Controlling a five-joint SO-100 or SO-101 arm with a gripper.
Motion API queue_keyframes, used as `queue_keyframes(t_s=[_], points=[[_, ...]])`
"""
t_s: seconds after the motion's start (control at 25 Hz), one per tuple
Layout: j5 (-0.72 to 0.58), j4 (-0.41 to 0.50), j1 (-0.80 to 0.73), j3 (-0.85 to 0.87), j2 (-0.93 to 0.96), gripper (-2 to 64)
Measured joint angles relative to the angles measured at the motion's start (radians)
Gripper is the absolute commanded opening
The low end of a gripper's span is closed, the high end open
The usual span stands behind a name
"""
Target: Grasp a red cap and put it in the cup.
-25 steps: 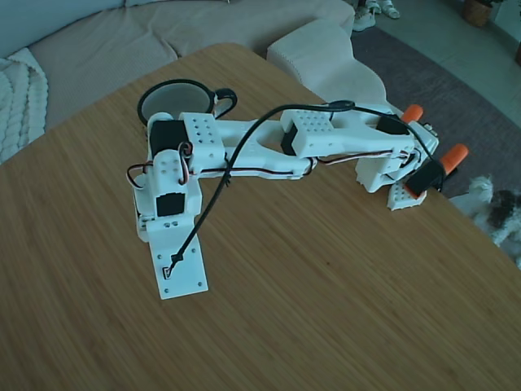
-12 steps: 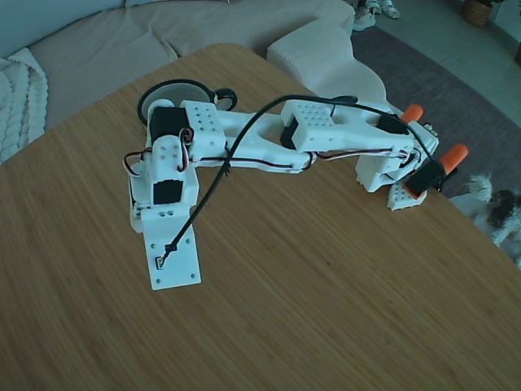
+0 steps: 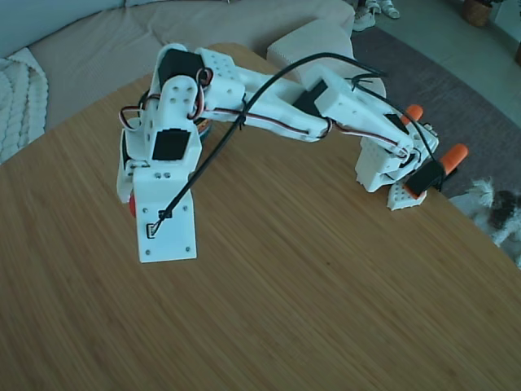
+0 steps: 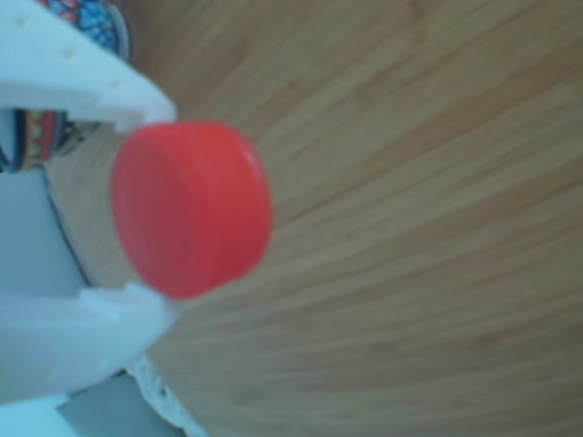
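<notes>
In the other view the red cap (image 4: 191,209) sits edge-on between two white fingers (image 4: 82,82), so my gripper (image 4: 159,208) is shut on it, above the wooden table (image 4: 410,228). Behind the fingers at the upper left shows the colourful patterned band of the cup (image 4: 86,18). In the fixed view the raised arm covers the cup. Only a red sliver of the cap (image 3: 132,205) peeks out at the left of the gripper (image 3: 128,195), under the white camera plate (image 3: 165,228).
The arm's base (image 3: 387,171) is clamped at the table's right edge by two orange clamp handles (image 3: 454,153). A beige sofa (image 3: 98,41) lies beyond the far edge. A furry animal (image 3: 498,210) is on the floor at the right.
The arm has lifted and swung up toward the camera, now hiding the cup that showed before. The red cap now peeks out beside the gripper.
</notes>
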Motion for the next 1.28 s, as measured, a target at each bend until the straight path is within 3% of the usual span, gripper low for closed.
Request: queue_keyframes(t_s=[0.52, 0.84, 1.28], points=[[-0.005, 0.0, 0.006, 0.379, 0.465, -0.5], [-0.006, 0.0, 0.083, 0.592, 0.638, -0.5], [-0.008, 0.0, 0.445, 0.675, 0.769, -0.5]])
